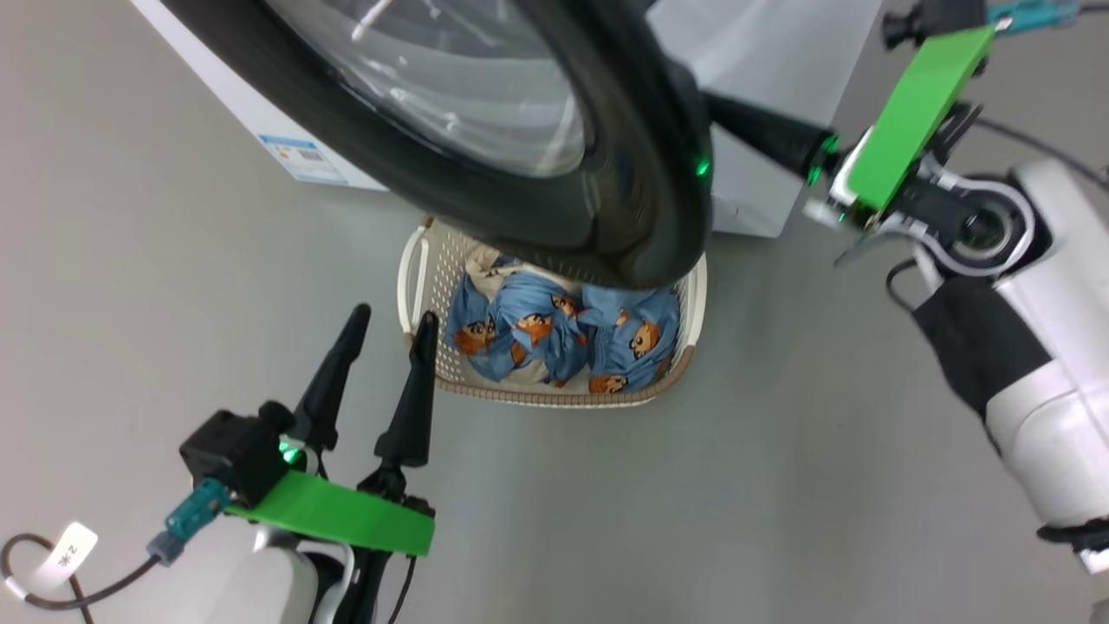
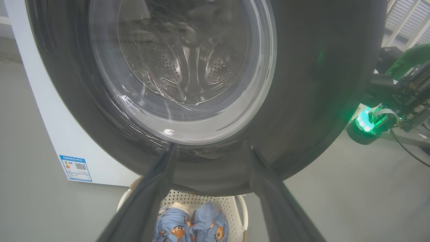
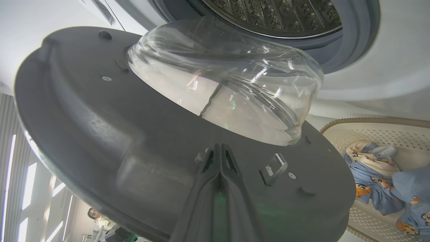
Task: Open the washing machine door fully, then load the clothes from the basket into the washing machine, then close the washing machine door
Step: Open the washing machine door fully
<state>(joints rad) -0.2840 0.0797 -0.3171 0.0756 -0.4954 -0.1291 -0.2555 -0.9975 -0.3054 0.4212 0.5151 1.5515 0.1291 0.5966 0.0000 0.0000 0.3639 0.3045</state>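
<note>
The washing machine door (image 1: 606, 173) stands partly swung out from the white washing machine (image 1: 762, 52), its glass bowl (image 3: 235, 87) bulging toward the steel drum (image 3: 278, 16). My right gripper (image 3: 220, 146) is shut, its tips against the door's grey inner face near the rim; it reaches in behind the door's edge (image 1: 719, 108). Below the door sits the basket (image 1: 433, 269) holding the light blue clothes (image 1: 554, 334). My left gripper (image 1: 392, 317) is open and holds nothing, just left of the basket, facing the door's outer side (image 2: 319, 84).
The door overhangs the basket's far end. A blue label (image 1: 303, 160) marks the machine's lower front. Grey floor (image 1: 780, 477) spreads around the basket. A person (image 3: 95, 215) shows far off in the right wrist view, by tall windows.
</note>
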